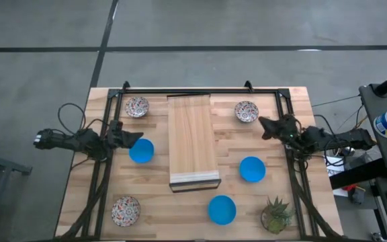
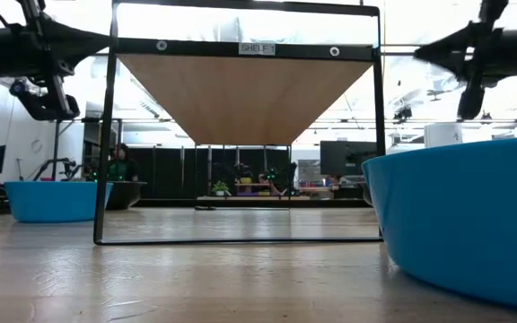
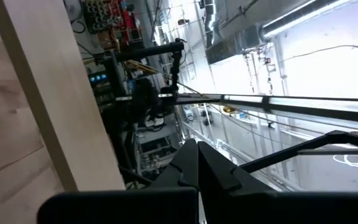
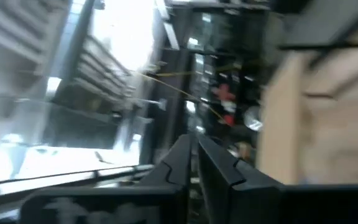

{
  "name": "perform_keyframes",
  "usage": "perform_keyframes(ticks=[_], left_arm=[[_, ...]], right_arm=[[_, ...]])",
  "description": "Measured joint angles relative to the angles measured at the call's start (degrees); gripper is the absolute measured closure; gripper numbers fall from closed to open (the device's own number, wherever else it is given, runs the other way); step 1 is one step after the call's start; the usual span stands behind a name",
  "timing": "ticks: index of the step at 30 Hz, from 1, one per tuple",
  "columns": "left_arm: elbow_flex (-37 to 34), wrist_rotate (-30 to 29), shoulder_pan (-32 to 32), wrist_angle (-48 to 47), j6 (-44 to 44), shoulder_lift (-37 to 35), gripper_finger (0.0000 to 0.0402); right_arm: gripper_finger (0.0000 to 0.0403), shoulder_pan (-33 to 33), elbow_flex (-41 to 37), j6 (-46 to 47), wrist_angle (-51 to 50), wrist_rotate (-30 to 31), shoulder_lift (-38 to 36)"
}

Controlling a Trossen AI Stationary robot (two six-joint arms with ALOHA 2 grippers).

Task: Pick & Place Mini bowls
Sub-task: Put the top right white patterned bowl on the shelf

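Observation:
Six mini bowls rest on their bases on the table. Three are blue: one left of the board, one right of it, one near the front edge. In the low view the front one looms close and the left one sits farther back. Three are speckled: far left, far right, near left. My left gripper hovers shut, raised beside the left blue bowl's far rim. My right gripper hovers shut, close to the far-right speckled bowl. In the wrist views both grippers' fingertips meet, holding nothing.
A long pale wooden board lies on top of a black metal shelf frame in the middle of the table, seen from below as a shelf. A small green potted plant stands at the near right corner.

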Motion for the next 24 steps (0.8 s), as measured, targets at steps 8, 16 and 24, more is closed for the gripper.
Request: perform_keyframes(ticks=[8,16,24], left_arm=[[1.0,0.0,0.0,0.6,1.0,0.0,0.0401],[1.1,0.0,0.0,0.4,0.8,0.1,0.0401],[1.2,0.0,0.0,0.7,0.6,0.1,0.0401]], right_arm=[[0.0283,-0.6,11.8,10.6,-24.1,0.2,11.3],[0.0269,-3.7,27.9,19.4,-58.9,0.2,21.9],[0.0275,-11.2,33.2,17.2,-66.8,-5.0,29.4]])
